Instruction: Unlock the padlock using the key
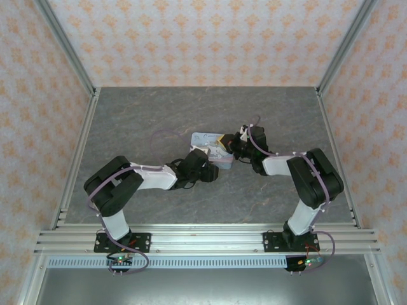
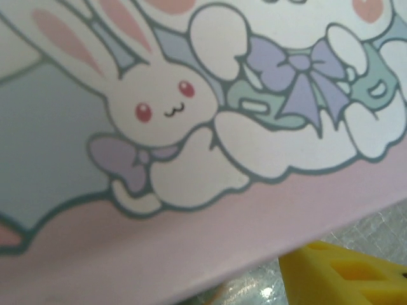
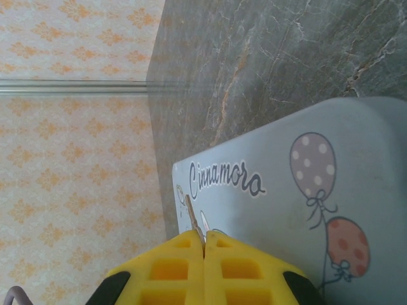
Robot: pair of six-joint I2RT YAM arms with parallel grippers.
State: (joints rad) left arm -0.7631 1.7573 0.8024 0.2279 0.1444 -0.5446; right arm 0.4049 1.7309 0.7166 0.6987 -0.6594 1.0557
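The slim brownish key [image 3: 191,215] juts from between the yellow fingertips of my right gripper [image 3: 205,236], which is shut on it. That gripper [image 1: 224,143] hovers over the right part of the pale blue cartoon tin [image 1: 205,138], whose lid [image 3: 305,210] carries lettering and balloons. My left gripper [image 1: 203,161] sits against the tin's near side. Its camera is pressed close to the bunny print [image 2: 191,127], and one yellow finger [image 2: 346,273] shows at the lower right. The frames do not show how wide its jaws stand. The padlock is hidden.
The tin lies mid-table on the grey marbled surface [image 1: 140,121]. Patterned walls [image 1: 210,38] and aluminium posts [image 1: 346,44] enclose the table. A metal rail [image 1: 203,238] runs along the near edge by the arm bases.
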